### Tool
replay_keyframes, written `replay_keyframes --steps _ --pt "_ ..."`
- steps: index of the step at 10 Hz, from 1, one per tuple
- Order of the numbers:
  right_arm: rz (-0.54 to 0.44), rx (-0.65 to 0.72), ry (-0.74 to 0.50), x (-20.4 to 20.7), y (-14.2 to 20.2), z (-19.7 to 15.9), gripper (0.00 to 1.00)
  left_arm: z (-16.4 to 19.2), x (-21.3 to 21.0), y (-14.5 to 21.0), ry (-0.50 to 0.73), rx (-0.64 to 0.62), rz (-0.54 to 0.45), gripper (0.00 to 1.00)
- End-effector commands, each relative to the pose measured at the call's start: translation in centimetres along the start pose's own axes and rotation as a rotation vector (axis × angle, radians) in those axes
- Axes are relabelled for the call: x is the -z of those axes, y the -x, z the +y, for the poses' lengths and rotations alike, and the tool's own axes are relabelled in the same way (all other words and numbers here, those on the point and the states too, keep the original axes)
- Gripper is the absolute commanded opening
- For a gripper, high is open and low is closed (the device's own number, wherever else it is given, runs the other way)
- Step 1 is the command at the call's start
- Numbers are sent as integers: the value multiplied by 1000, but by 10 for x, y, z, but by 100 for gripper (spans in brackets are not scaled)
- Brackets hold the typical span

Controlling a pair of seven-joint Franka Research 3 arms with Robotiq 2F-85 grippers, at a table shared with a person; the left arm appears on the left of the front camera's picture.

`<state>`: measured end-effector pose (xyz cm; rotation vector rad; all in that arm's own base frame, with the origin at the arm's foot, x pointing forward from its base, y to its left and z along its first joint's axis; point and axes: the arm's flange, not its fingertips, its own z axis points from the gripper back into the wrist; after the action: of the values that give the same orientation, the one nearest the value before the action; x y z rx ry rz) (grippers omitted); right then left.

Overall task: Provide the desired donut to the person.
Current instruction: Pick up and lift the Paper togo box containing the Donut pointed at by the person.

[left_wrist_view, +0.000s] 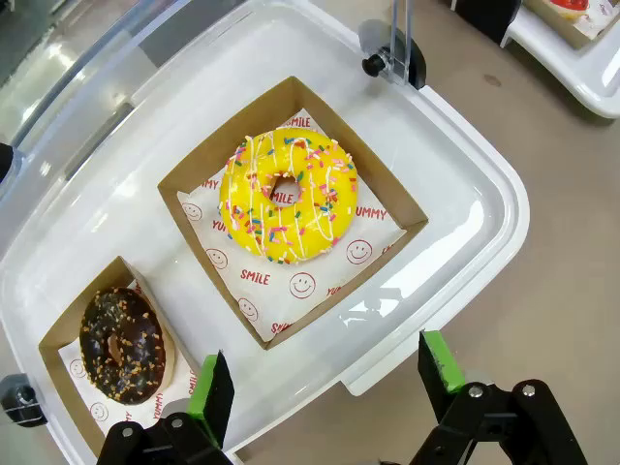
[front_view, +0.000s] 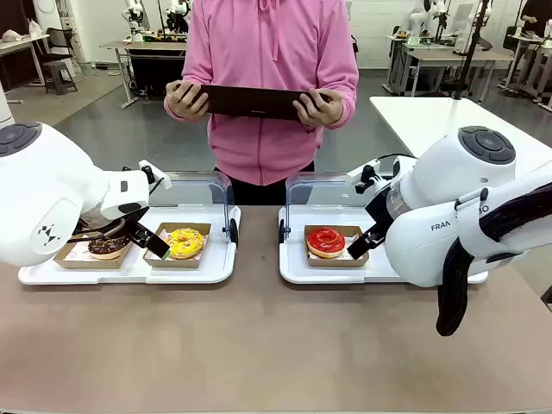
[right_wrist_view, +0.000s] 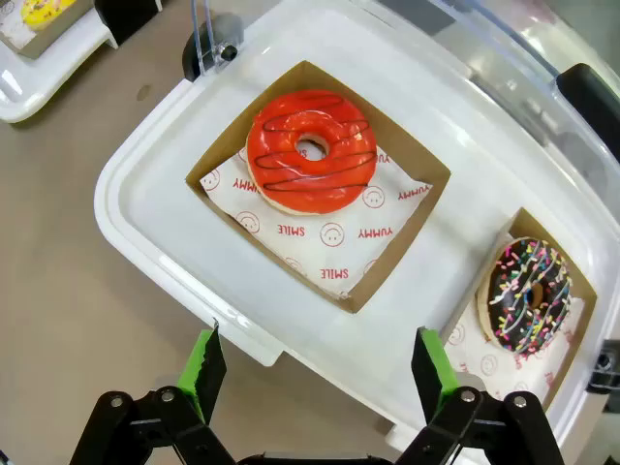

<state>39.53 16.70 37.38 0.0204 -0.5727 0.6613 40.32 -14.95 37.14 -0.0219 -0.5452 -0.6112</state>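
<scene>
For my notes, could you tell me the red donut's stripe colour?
Dark brown stripes, right wrist view.

Looks like a robotics lab or test hall: wide open room with glossy grey floor [front_view: 138,129], metal-legged work tables [front_view: 457,53] farther back cluttered with gear, a dark chair [front_view: 59,73] near one, and white jointed robot arms [front_view: 448,207] flanking the near brown laminate table [front_view: 259,345].

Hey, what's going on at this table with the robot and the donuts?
A person in a pink hoodie stands across the table holding a dark tablet. The left arm hangs with open jaws above the left tray, by the yellow donut. The right arm does likewise above the right tray, by the red donut. Every donut sits in its cardboard box; none is picked up yet.
</scene>
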Motion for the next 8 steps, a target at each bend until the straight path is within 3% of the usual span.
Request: replay_keyframes --steps 1,8 --pt "0 0 0 0 0 0 100 0 0 0 0 0 -1 100" --pt "0 0 0 0 0 0 100 0 0 0 0 0 -1 100"
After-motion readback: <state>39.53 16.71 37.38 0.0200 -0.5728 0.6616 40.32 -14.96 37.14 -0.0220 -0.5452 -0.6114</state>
